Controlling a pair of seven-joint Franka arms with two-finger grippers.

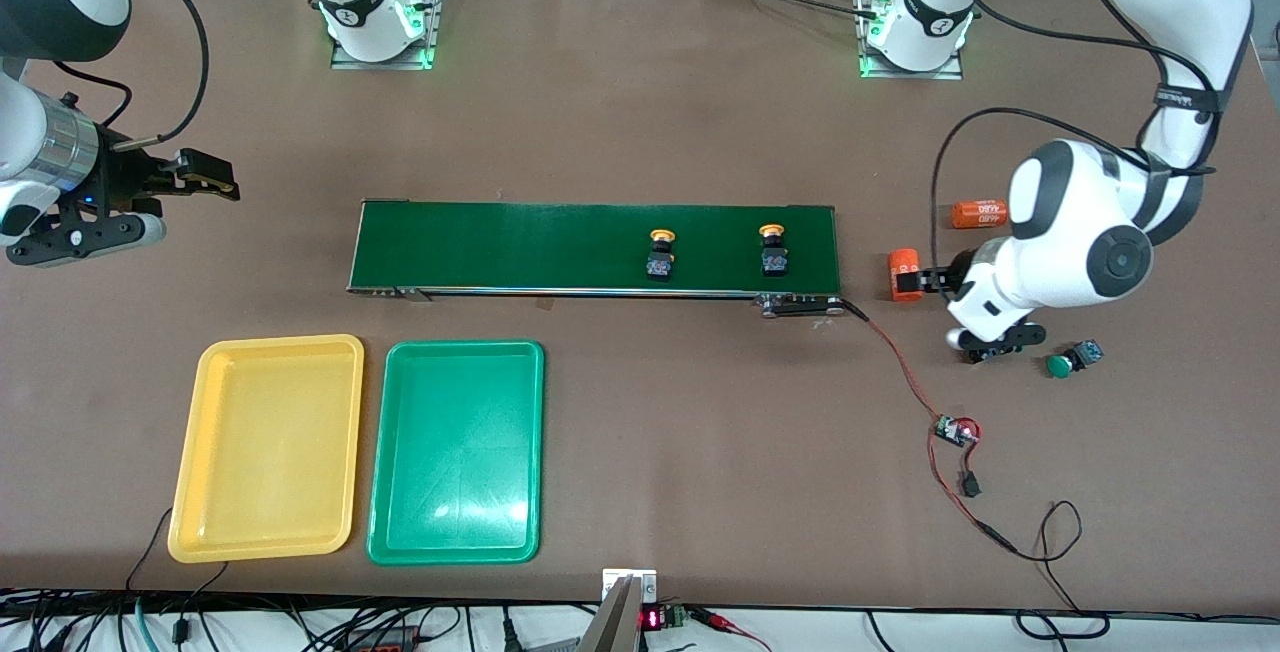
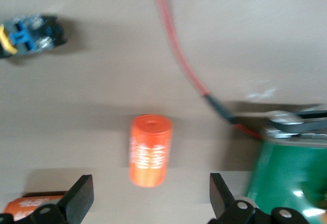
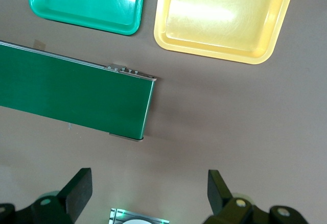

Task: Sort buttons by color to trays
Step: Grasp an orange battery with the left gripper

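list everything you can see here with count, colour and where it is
push-button switches with yellow-orange caps: 2, black-and-blue bodies, on the conveyor belt
push-button switch with green cap: 1 seen, on the table at the left arm's end
long conveyor belt: 1, dark green, mid-table
shallow plastic trays: 2, yellow and bright green, side by side, nearer the front camera than the belt
orange cylinders with white print: 2, off the belt's end by the left arm
small circuit board with red wire: 1, on the table
left gripper: open, over a cylinder
right gripper: open, waiting over bare table off the belt's other end
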